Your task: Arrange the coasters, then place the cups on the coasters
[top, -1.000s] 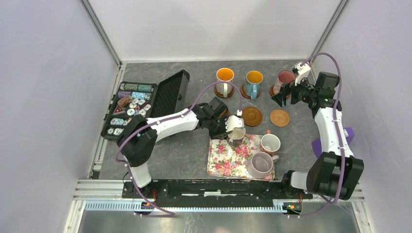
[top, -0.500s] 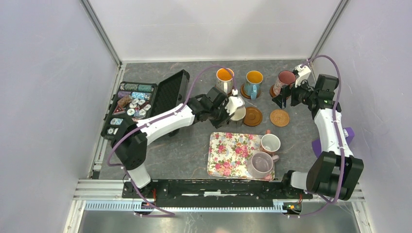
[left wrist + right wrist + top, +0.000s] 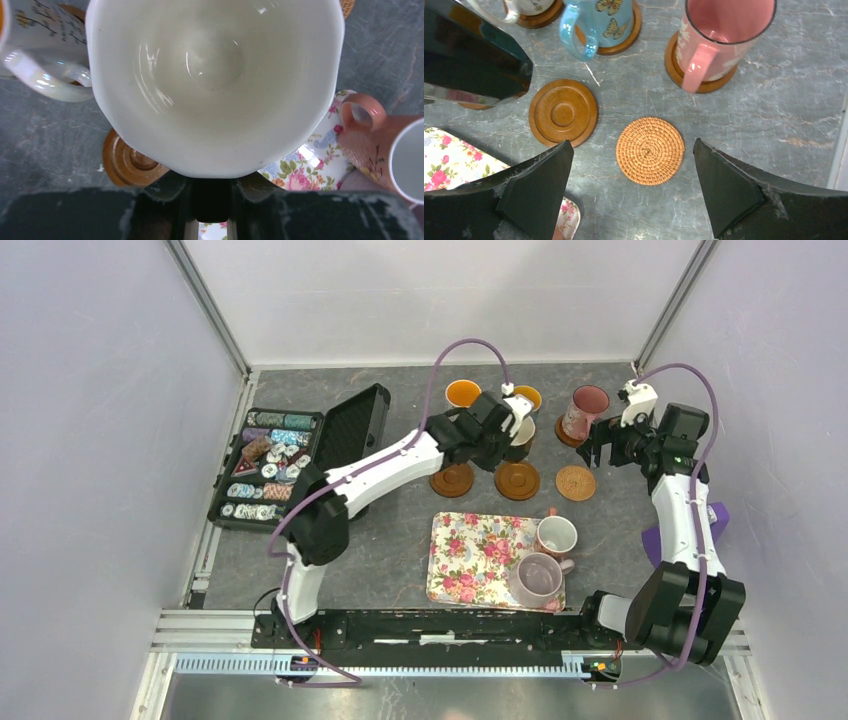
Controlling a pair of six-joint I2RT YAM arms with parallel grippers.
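My left gripper (image 3: 503,428) is shut on a black cup with cream lining (image 3: 519,435), held in the air over the back row; its cream inside (image 3: 215,75) fills the left wrist view above the jaws (image 3: 212,197). Two bare dark brown coasters (image 3: 452,480) (image 3: 517,480) and a tan woven coaster (image 3: 575,483) lie in a row. The white orange-lined cup (image 3: 462,393), the blue cup (image 3: 601,20) and the pink cup (image 3: 585,410) stand on coasters at the back. My right gripper (image 3: 632,145) hangs open over the tan coaster (image 3: 650,150).
A floral tray (image 3: 470,560) lies near the front, with a white-pink cup (image 3: 556,537) and a lilac cup (image 3: 538,578) at its right side. An open black case of poker chips (image 3: 275,465) sits at the left. A purple object (image 3: 715,515) lies by the right wall.
My left gripper lifted the black cup off the tray and carried it back and to the right, over the coasters. The right gripper shifted slightly right, staying open.
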